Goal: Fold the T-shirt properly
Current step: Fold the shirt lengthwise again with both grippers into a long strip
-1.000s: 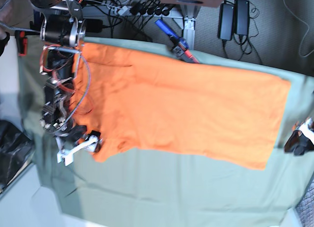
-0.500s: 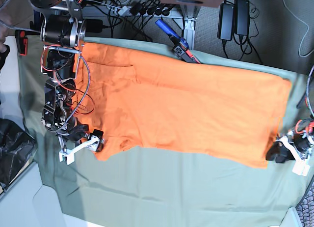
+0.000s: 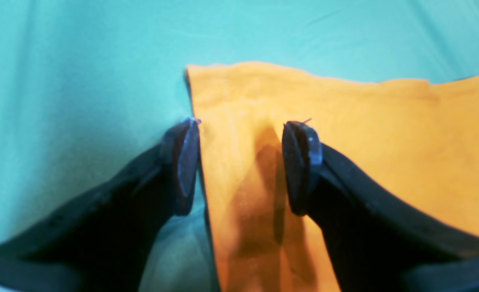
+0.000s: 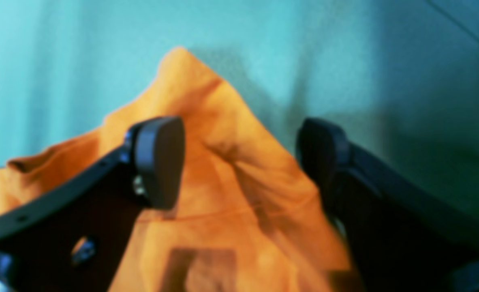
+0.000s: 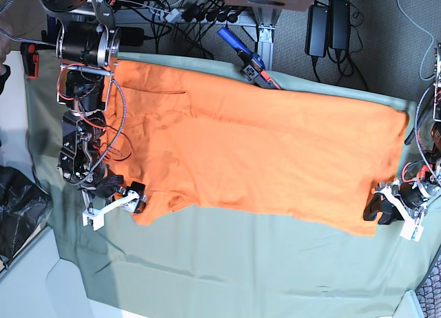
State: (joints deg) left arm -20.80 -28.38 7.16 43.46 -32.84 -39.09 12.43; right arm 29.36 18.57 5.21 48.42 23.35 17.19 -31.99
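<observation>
Gripping cleanly means each arm should pinch only its own near corner of the T-shirt (image 5: 262,153), which lies flat on the green sheet (image 5: 241,270), since the left gripper (image 3: 241,162) and right gripper (image 4: 239,162) both stand open astride those corners.

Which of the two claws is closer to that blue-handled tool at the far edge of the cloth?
The right gripper. It sits at the T-shirt's near corner, diagonally across from the blue-handled tool; the left gripper is farther, at the opposite corner.
</observation>
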